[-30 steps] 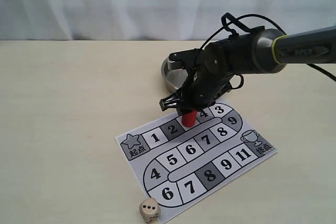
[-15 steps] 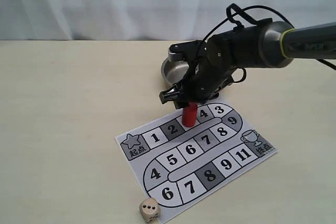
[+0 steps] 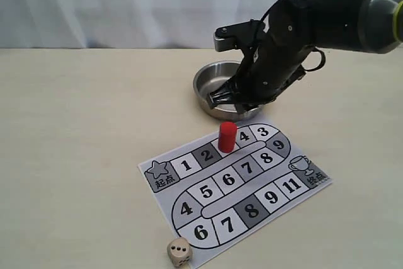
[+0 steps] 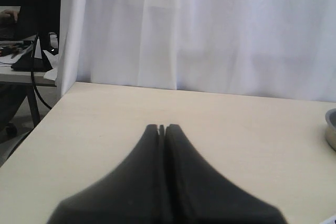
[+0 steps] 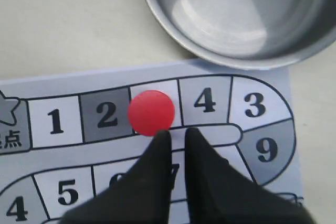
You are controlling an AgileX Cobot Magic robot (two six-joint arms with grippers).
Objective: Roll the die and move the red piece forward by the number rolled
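Right gripper [image 3: 230, 103] hangs in air, fingers nearly pressed together, thin slit, nothing between. Small red upright cylinder piece [image 3: 227, 137] just below its fingertips, apart, on printed paper number board [image 3: 228, 203], square between 2 and 4. Round steel bowl [image 3: 208, 81] near. Pale wooden die [image 3: 179, 252] well apart, off board edge. Left gripper [image 4: 163, 128] pressed together, empty
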